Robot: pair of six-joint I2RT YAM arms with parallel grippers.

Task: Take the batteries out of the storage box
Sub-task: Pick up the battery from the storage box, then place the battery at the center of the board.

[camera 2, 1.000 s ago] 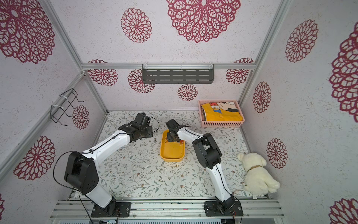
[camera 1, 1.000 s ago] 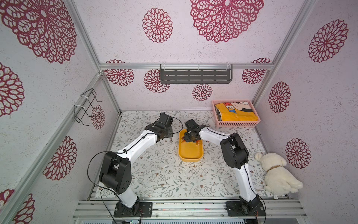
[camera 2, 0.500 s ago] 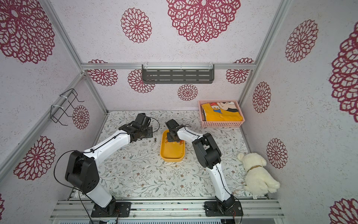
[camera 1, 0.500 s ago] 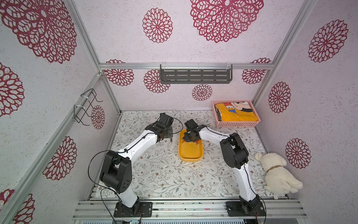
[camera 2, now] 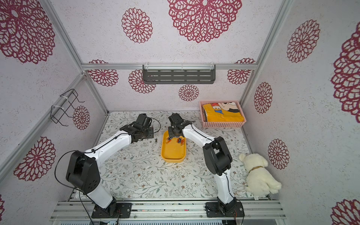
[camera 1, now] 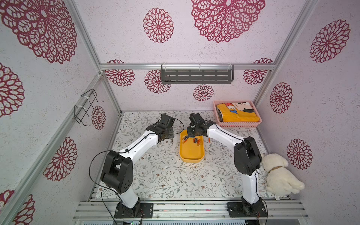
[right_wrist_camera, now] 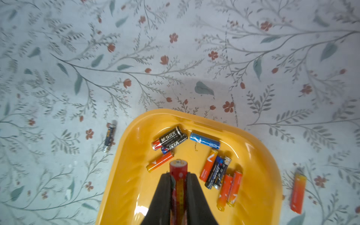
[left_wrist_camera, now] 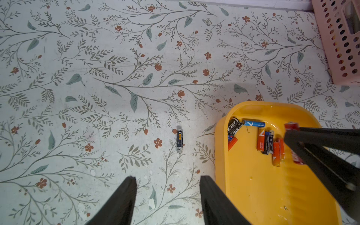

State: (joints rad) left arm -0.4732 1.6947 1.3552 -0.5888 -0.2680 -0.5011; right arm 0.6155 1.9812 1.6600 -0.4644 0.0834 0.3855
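Note:
The yellow-orange storage box (camera 1: 191, 160) (right_wrist_camera: 120, 155) lies mid-table. Several batteries (right_wrist_camera: 204, 140) rest at its far end: orange, black and one blue. My right gripper (right_wrist_camera: 178, 175) hangs over the box's far end (camera 1: 191, 134) and is shut on a red battery (right_wrist_camera: 178, 167), whose tip sticks out past the fingertips. My left gripper (left_wrist_camera: 167, 181) is open above bare table just left of the box, with nothing between its fingers. A dark battery (left_wrist_camera: 179, 139) (camera 1: 172, 140) lies on the table ahead of it. An orange battery (right_wrist_camera: 297, 191) lies on the table right of the box.
A pink perforated basket (camera 1: 237, 124) with yellow cloth stands at the back right. A white plush dog (camera 1: 278, 175) sits by the right wall. A grey shelf (camera 1: 196, 76) hangs on the back wall and a wire rack (camera 1: 85, 109) on the left wall.
My right gripper has closed on the red battery at the box's far end. My right arm has risen; my left arm has barely moved.

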